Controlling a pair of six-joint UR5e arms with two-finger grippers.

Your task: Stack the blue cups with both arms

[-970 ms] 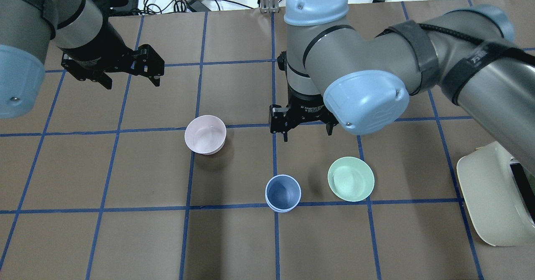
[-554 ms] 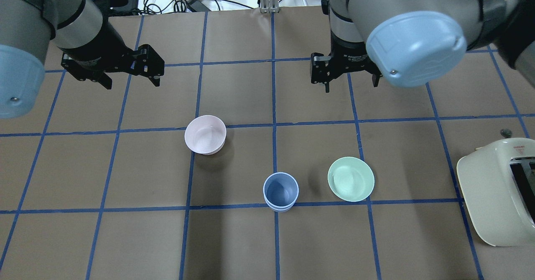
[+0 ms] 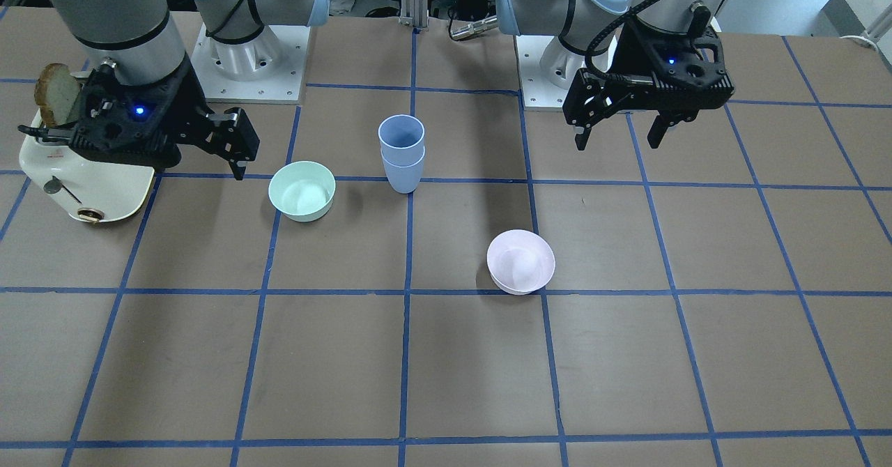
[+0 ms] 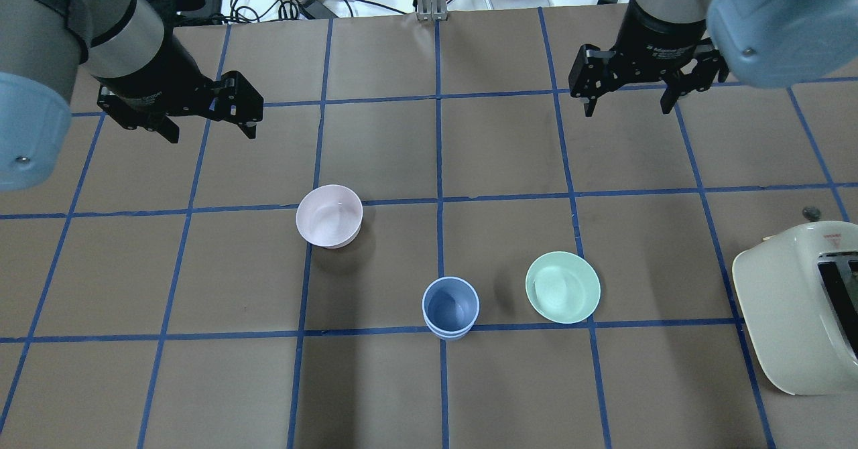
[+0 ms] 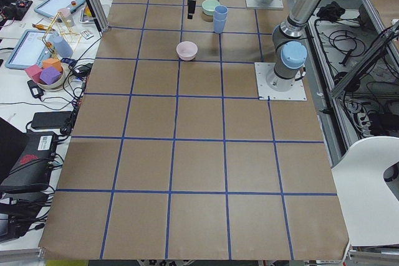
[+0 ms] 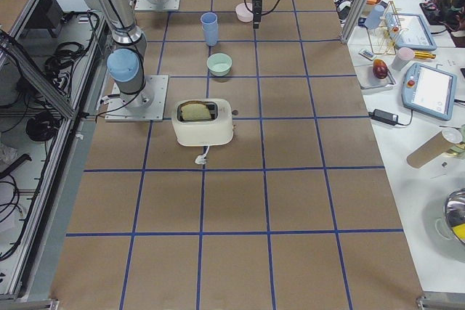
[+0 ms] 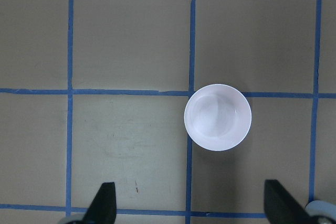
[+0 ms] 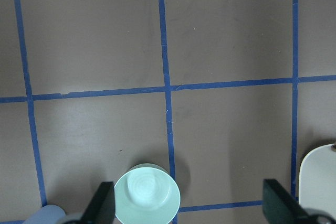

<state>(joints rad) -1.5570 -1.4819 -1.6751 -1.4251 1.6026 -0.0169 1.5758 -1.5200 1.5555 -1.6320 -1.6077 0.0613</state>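
The two blue cups stand nested in one upright stack on a blue tape line near the table's middle, also seen in the front view. My left gripper is open and empty, hovering far left of the stack, beyond the pink bowl; it shows at the right of the front view. My right gripper is open and empty, hovering at the far right, well away from the stack. In the right wrist view the stack's rim shows at the bottom left corner.
A pale pink bowl sits left of the stack. A mint-green bowl sits close on its right. A cream toaster holding a bread slice stands at the right edge. Cables and clutter lie beyond the far edge.
My right gripper has drawn back from just beyond the cups to the far right of the table, open throughout. The cup stack has settled slightly. The left arm has not moved.
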